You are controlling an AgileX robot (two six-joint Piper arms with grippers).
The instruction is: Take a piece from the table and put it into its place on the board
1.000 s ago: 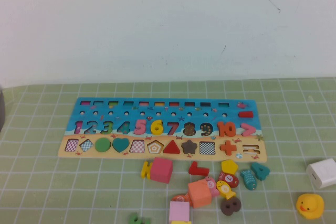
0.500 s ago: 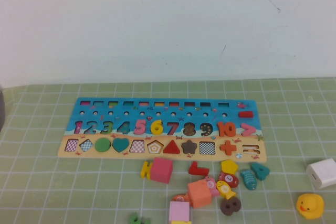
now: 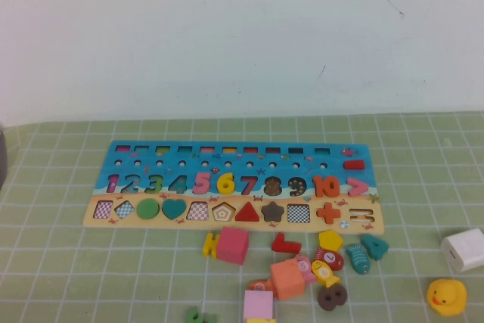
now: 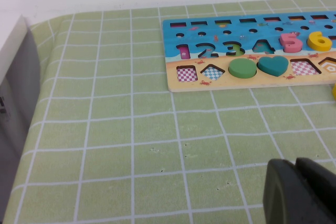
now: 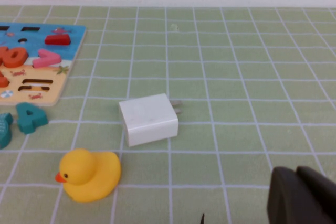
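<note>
The board (image 3: 121,149) lies flat across the middle of the checked green cloth. The piece, a yellow 6 (image 3: 225,183), sits in its row on the board between the pink 5 and the red 7. It also shows in the left wrist view (image 4: 319,40), seated flat. Neither arm shows in the high view. My left gripper (image 4: 296,169) is shut and empty, high over bare cloth, well in front of the board's left end (image 4: 173,85). My right gripper (image 5: 295,174) is shut and empty over the cloth, right of the board's right end (image 5: 73,56).
Loose pieces lie in front of the board: a pink cube (image 3: 233,244), a red L (image 3: 286,243), a yellow pentagon (image 3: 330,240), a teal 4 (image 3: 374,246). A white charger (image 5: 148,118) and a yellow duck (image 5: 89,174) sit near my right gripper. A grey object (image 4: 16,108) stands at the left edge.
</note>
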